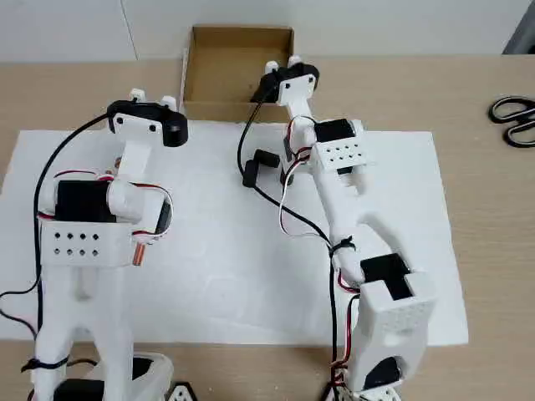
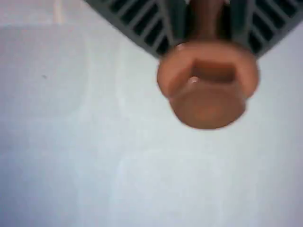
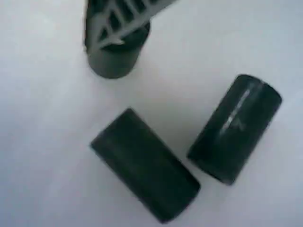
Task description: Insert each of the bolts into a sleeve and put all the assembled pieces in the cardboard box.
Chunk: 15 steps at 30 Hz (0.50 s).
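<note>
1. The left gripper (image 2: 206, 19) is clamped on a copper-coloured bolt (image 2: 207, 87). Its dark ribbed fingers (image 2: 142, 19) grip the shank on both sides, and the flanged head points down at the white sheet (image 2: 71, 142).
2. In the high view, this bolt (image 1: 138, 251) hangs above the left part of the white sheet (image 1: 226, 267), well apart from the sleeves.
3. The cardboard box (image 1: 238, 63) sits open at the far edge of the desk (image 1: 468, 83), just beyond the sheet's far edge.
4. Two dark sleeves (image 1: 267, 158) (image 1: 249, 173) lie on the sheet near its far edge, in front of the box.
5. The right wrist view has three sleeves. Two lie on their sides, close together but apart (image 3: 147, 165) (image 3: 234, 127). The third (image 3: 116, 59) is partly covered by the right gripper (image 3: 118, 26).
6. I cannot tell whether the right gripper's jaws are apart or together.
7. Scissors (image 1: 514, 117) lie at the desk's right edge, off the sheet.
</note>
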Each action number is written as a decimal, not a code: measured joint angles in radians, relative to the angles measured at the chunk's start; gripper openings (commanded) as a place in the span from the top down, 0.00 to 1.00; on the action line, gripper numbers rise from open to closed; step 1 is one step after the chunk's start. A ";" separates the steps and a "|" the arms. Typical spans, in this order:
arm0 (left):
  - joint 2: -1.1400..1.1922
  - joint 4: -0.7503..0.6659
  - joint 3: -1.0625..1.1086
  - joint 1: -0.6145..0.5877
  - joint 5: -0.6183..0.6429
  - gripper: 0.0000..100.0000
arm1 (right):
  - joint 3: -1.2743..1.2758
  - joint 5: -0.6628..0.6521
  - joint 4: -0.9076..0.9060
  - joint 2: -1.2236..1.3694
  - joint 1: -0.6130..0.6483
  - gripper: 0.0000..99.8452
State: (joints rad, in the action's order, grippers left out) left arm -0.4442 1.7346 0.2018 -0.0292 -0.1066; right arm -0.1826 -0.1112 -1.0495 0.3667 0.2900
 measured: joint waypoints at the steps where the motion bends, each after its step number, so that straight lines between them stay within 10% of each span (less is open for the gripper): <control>1: 0.000 0.000 0.000 0.000 0.000 1.00 | 0.000 0.009 -0.011 0.005 0.002 0.82; 15: 0.000 0.000 0.000 0.000 0.000 1.00 | -0.002 0.037 -0.227 0.012 0.068 0.82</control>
State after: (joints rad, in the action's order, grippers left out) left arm -0.4442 1.7346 0.2018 -0.0292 -0.1066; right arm -0.1841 -0.0744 -1.2766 0.3790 0.3575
